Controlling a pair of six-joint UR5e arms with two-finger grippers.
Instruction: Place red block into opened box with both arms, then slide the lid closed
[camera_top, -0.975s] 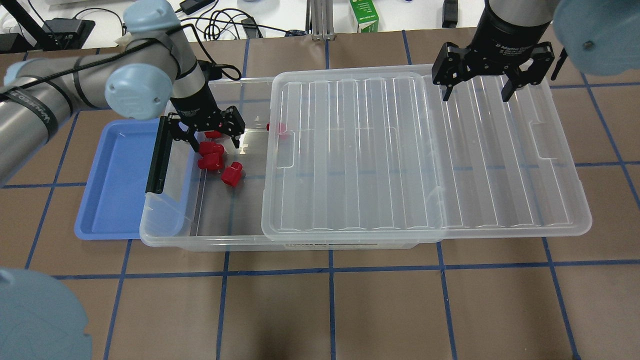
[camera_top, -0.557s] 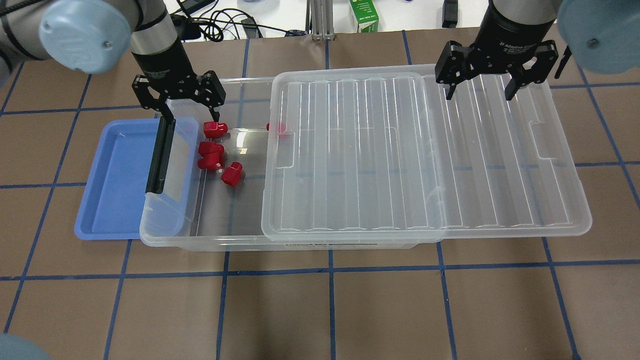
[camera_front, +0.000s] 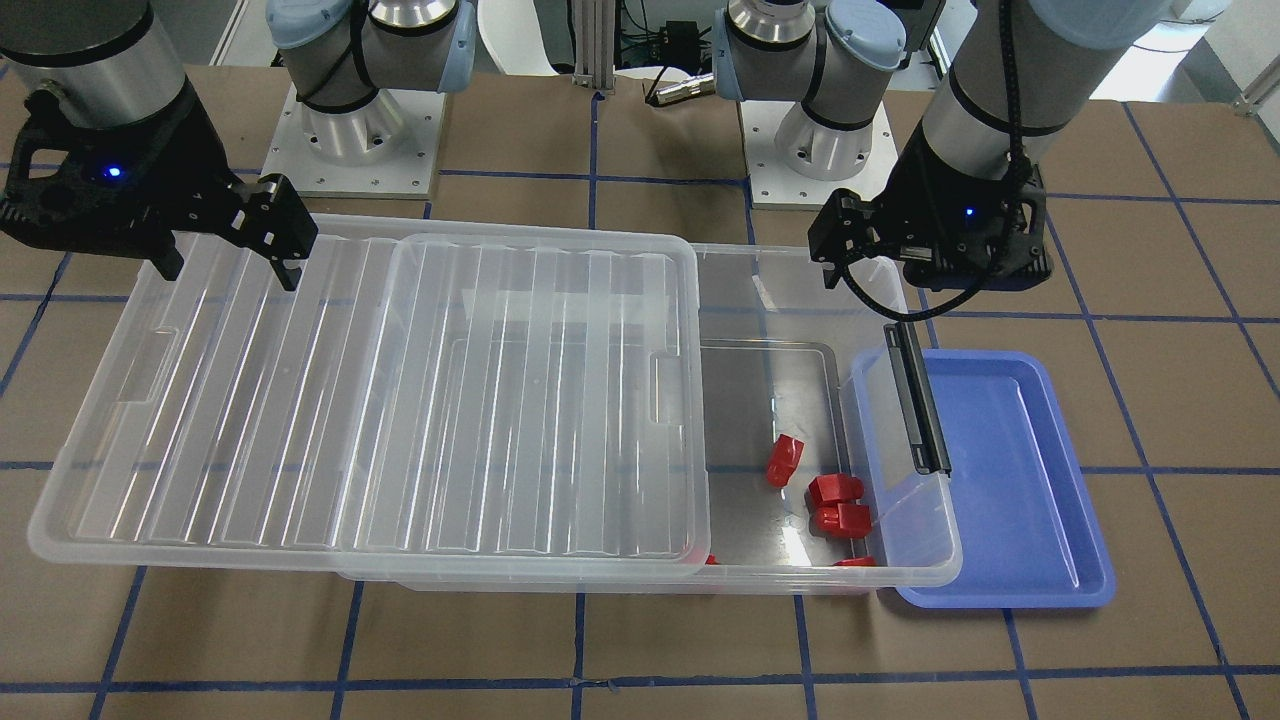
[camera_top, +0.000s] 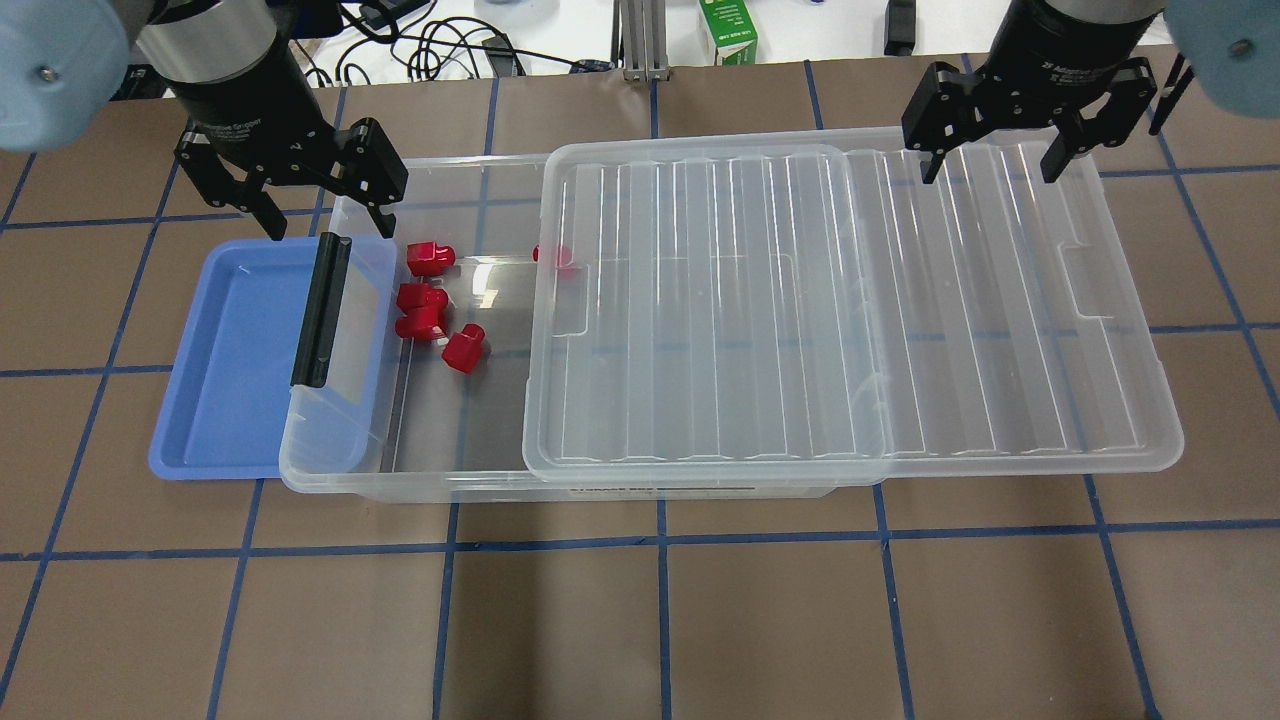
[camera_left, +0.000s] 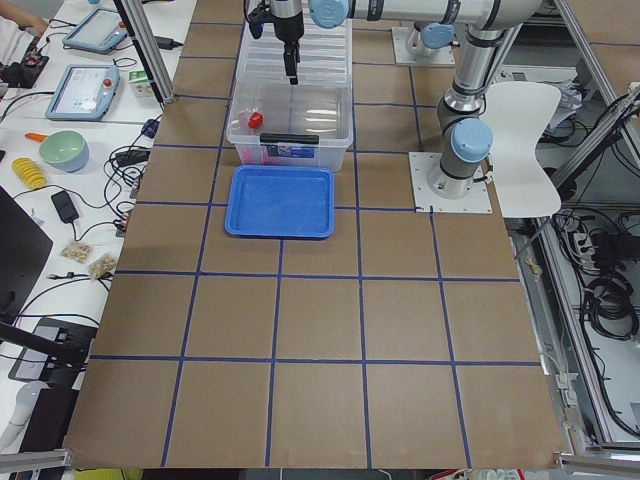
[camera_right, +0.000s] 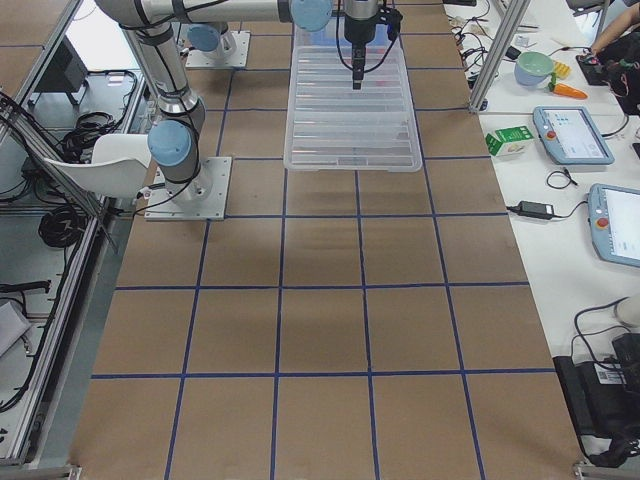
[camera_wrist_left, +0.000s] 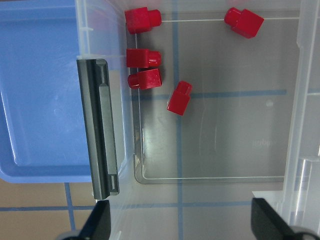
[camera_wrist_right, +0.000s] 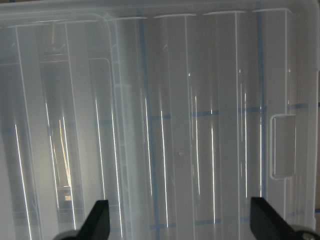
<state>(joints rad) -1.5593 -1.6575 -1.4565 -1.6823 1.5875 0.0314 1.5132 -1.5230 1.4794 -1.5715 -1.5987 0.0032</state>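
Note:
Several red blocks (camera_top: 430, 258) (camera_wrist_left: 145, 79) lie on the floor of the clear box (camera_top: 400, 480) at its uncovered left end, and one (camera_top: 553, 255) sits at the lid's edge. The ribbed lid (camera_top: 1000, 300) (camera_wrist_right: 180, 125) rests on the box, slid far to the right and overhanging that end. My left gripper (camera_top: 328, 215) (camera_wrist_left: 182, 222) (camera_front: 925, 285) hangs open and empty above the box's far left corner, beside the black handle (camera_top: 320, 310). Above the lid's far right part, my right gripper (camera_top: 990, 172) (camera_front: 228, 272) (camera_wrist_right: 180, 222) is open and holds nothing.
A shallow blue tray (camera_top: 235, 350) lies against the box's left end, partly under its rim. A green carton (camera_top: 728, 30) and cables (camera_top: 440, 45) sit beyond the table's far edge. Brown table with a blue tape grid lies in front.
My left gripper has risen out of the box and moved back and left, leaving a red block on the box floor. The right gripper has shifted slightly right and farther back.

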